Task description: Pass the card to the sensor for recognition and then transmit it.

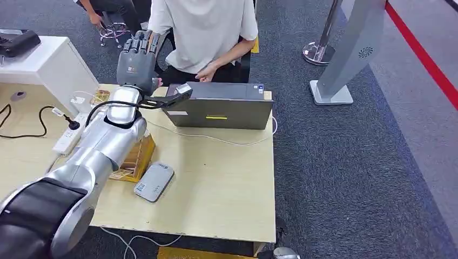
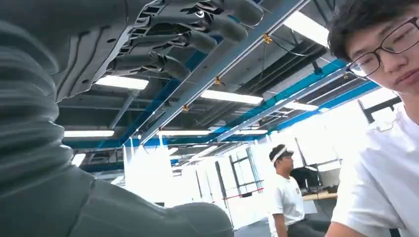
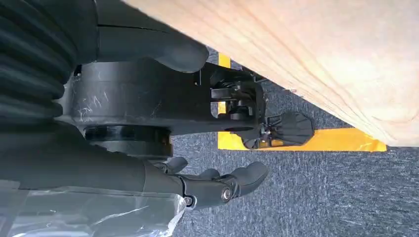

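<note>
Although the left hand (image 1: pixel 139 58) is raised toward the seated person (image 1: pixel 202 32) with fingers spread and empty, no card can be made out, so the handover looks finished. By the worktop (image 3: pixel 306 54) edge, the right hand (image 3: pixel 217 185) hangs loosely curled, holding nothing.

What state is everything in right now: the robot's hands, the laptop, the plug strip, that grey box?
left hand: raised towards the seated person, fingers apart, holding nothing.
right hand: hanging beside the table, holding nothing.
laptop: lid open, its back to the robot.
power strip: a black plug is in it.
grey sensor: lying flat on the table, nothing on it.
</note>
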Action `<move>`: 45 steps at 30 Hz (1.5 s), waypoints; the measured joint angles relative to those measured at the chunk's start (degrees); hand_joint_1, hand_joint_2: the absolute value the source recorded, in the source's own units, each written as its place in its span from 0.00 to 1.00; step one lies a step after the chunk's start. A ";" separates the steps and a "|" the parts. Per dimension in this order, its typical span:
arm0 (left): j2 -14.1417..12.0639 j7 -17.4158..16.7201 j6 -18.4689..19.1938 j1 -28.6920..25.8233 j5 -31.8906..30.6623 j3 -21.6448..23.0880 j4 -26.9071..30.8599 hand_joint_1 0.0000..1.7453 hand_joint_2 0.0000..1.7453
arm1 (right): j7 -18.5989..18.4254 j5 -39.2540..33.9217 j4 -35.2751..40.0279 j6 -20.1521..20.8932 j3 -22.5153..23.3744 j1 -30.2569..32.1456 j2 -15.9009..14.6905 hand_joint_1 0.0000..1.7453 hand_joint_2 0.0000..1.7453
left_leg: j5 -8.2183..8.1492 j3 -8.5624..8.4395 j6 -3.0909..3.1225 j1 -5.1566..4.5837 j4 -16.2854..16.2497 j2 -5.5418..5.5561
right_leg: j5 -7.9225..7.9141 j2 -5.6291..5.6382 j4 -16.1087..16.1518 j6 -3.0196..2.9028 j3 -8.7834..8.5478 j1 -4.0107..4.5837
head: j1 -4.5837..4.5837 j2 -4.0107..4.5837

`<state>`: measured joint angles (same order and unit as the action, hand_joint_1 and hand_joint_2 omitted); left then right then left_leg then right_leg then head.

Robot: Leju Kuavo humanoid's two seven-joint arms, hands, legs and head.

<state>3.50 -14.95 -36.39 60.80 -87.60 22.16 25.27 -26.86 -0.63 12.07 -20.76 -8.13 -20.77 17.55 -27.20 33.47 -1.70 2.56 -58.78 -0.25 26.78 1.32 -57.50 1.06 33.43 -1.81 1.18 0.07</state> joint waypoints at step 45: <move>-8.12 28.23 0.18 -61.32 13.60 -5.75 76.86 0.00 1.00 | 7.04 -8.13 -0.04 -3.63 4.02 2.15 -2.86 0.00 1.00 | -0.16 0.18 -0.16 -0.25 0.05 0.66 | 0.35 -0.75 0.11 0.07 -0.05 -0.22 | 0.02 0.00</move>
<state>-4.62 13.28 -36.21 -0.52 -74.00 16.41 102.13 -19.83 -8.76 12.02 -24.39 -4.11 -18.62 14.69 -27.35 33.65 -1.86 2.31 -58.73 0.41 27.13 0.57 -57.39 1.13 33.38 -2.03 1.20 0.07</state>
